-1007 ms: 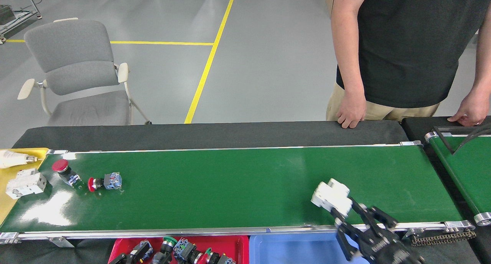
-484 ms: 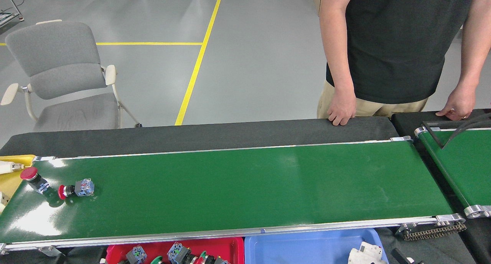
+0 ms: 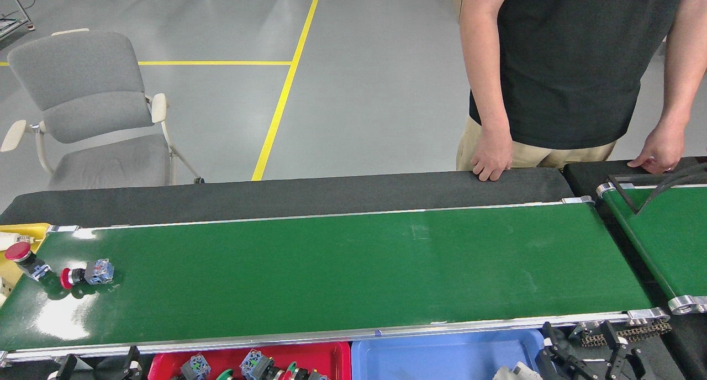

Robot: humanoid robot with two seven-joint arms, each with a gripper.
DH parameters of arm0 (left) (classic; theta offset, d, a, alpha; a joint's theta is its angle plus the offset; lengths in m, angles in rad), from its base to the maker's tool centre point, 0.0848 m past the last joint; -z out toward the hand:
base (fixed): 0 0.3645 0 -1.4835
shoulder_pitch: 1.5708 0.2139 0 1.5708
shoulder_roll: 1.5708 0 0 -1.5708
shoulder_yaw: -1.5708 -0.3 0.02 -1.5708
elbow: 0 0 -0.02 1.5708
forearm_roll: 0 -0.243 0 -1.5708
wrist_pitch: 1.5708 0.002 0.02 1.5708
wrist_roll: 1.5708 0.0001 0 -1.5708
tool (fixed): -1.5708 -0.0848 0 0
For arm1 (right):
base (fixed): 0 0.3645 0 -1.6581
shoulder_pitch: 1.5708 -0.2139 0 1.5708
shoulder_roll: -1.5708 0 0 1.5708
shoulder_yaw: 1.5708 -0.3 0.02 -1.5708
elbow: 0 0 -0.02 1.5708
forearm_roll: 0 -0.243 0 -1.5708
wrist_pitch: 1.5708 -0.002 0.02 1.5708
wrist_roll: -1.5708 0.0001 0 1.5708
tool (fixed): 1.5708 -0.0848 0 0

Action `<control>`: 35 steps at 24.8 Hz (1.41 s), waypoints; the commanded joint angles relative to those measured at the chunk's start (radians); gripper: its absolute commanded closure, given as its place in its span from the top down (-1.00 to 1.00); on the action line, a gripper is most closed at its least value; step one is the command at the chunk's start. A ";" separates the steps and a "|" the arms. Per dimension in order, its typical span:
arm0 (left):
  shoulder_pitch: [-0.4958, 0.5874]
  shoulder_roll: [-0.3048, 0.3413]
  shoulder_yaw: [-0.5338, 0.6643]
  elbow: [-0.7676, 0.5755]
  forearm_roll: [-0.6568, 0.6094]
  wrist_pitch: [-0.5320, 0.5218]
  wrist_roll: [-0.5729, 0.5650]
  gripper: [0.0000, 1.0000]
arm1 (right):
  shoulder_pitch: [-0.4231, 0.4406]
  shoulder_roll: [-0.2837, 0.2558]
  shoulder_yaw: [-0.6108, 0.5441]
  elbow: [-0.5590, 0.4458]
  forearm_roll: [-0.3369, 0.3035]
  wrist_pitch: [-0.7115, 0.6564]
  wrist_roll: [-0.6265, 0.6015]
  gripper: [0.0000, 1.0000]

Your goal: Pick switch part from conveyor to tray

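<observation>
Green belt: the conveyor [image 3: 342, 269] runs glossy across the whole view, silver rails on its long edges, mostly bare.
Switch parts on the belt: two, way over at the left end. One red mushroom-head button [image 3: 22, 257] sits right at the belt's end, and a smaller red-capped switch part [image 3: 85, 273] with a clear-blue contact block lies on its side just beside it.
Red tray: the tray [image 3: 331, 355] peeks in at the bottom edge, below the near rail, with a few switch parts [image 3: 259, 366] already lying in it, cut off by the frame.
Blue tray [image 3: 442, 355]: right next to the red one, and a white part [image 3: 516, 372] shows at its bottom right corner, barely in frame.
Right gripper [image 3: 585, 349]: bottom right, over the blue tray's right end, black fingers spread wide apart with nothing between them.
Left gripper [image 3: 96, 364]: only two dark finger tips poke up at the bottom left, set apart with nothing between them.
Yellow tray [image 3: 33, 231]: a sliver at the far left, past the belt's end.
Second belt [image 3: 663, 242]: shorter green one, angled, on the right.
Person [image 3: 574, 65]: black shirt, standing behind the conveyor, both hands on the black padded edge.
Chair [image 3: 88, 109]: grey, back left on the floor.
</observation>
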 commanded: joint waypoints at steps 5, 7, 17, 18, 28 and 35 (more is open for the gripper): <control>0.012 0.006 0.006 -0.013 0.005 0.004 0.034 1.00 | -0.001 -0.005 0.002 -0.014 0.001 0.004 0.001 0.95; 0.012 0.007 0.006 -0.014 0.008 0.004 0.034 1.00 | 0.000 -0.005 0.000 -0.014 0.001 0.004 0.001 0.95; 0.014 0.038 0.005 -0.014 0.055 0.001 0.033 1.00 | 0.002 -0.008 0.003 -0.013 -0.001 0.004 0.001 0.95; 0.014 0.047 0.005 -0.013 0.059 -0.001 0.033 1.00 | 0.002 -0.007 0.003 -0.013 -0.001 0.002 0.003 0.96; 0.041 0.047 0.014 -0.008 0.097 -0.001 0.029 1.00 | -0.084 -0.034 0.008 -0.014 -0.009 -0.113 -0.001 0.94; 0.078 0.042 0.032 -0.016 0.096 0.006 0.029 1.00 | -0.080 -0.041 0.091 -0.014 -0.007 -0.118 -0.001 0.93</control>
